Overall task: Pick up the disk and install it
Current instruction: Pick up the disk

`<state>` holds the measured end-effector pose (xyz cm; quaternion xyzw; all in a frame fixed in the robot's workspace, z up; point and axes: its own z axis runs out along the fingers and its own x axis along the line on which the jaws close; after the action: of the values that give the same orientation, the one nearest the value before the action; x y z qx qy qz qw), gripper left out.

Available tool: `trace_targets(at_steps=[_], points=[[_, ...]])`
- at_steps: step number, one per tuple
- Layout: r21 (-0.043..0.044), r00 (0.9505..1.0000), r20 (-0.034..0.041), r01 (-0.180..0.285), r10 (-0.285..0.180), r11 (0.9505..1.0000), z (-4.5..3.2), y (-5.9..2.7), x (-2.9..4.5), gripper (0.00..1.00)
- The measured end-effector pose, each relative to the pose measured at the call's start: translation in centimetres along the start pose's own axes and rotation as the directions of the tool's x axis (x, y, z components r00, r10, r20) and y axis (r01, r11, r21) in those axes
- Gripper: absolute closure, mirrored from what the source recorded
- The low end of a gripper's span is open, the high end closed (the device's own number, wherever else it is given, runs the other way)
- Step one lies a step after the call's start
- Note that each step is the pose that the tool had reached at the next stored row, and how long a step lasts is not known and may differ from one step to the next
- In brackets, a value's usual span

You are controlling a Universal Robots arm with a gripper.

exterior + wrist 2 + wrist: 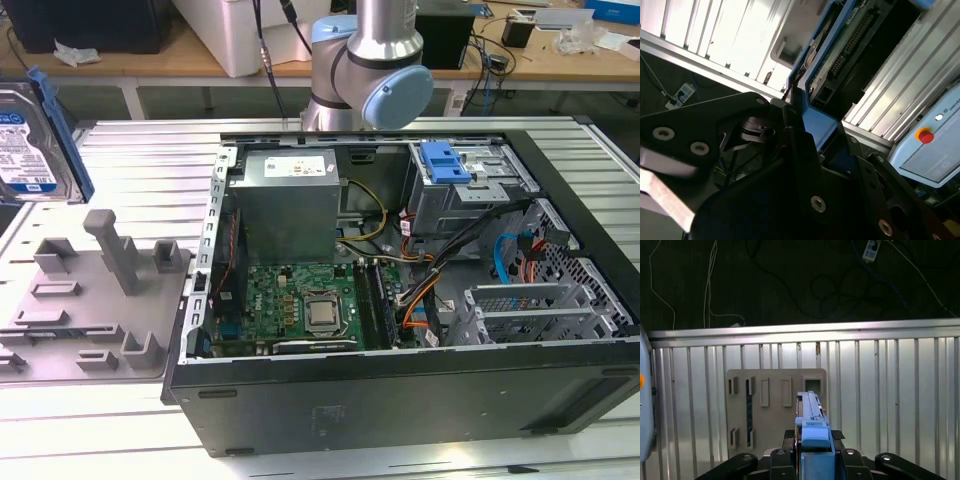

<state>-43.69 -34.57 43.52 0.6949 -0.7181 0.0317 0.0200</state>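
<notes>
The pickup looks done. The gripper is clamped on the disk by its blue rail frame and holds it off the table at the exterior view's far left, near the grey fixture plate. Installing is not yet done, as the disk is well apart from the open computer case. The case holds the power supply, motherboard, cables and a drive cage topped by a blue bracket.

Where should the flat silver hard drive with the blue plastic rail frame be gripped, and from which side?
I'd grip the disk across its thin thickness at one end of the blue rail frame, coming in edge-on. Its broad flat faces give parallel surfaces; the gripper is clamped that way.
</notes>
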Motion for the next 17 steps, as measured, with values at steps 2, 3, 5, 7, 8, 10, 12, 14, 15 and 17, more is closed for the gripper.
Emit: trace_targets(at_steps=[2,3,5,7,8,10,12,14,15,17], points=[[0.0002,1.0000,-0.0061,0.000,0.000,1.0000,-0.46,-0.01,0.03,0.63],[0.0003,0.9999,-0.0103,0.000,0.000,1.0000,-0.85,-0.02,0.07,0.63],[0.0005,0.9999,-0.0154,0.000,0.000,1.0000,-1.45,-0.03,0.11,0.63],[0.0007,0.9998,-0.0186,0.000,0.000,1.0000,-1.89,-0.03,0.14,0.63],[0.0006,0.9998,-0.0201,0.000,0.000,1.0000,-2.11,-0.04,0.16,0.63],[0.0008,0.9997,-0.0229,0.000,0.000,1.0000,-2.53,-0.05,0.19,0.63],[0.0009,0.9997,-0.0262,0.000,0.000,1.0000,-3.02,-0.05,0.22,0.63],[0.0011,0.9996,-0.0269,0.000,0.000,1.0000,-3.11,-0.06,0.23,0.63],[0.0009,0.9996,-0.0270,0.001,0.000,1.0000,-3.12,-0.06,0.23,0.63],[0.0009,0.9996,-0.0269,0.000,0.000,1.0000,-3.12,-0.06,0.23,0.63]])
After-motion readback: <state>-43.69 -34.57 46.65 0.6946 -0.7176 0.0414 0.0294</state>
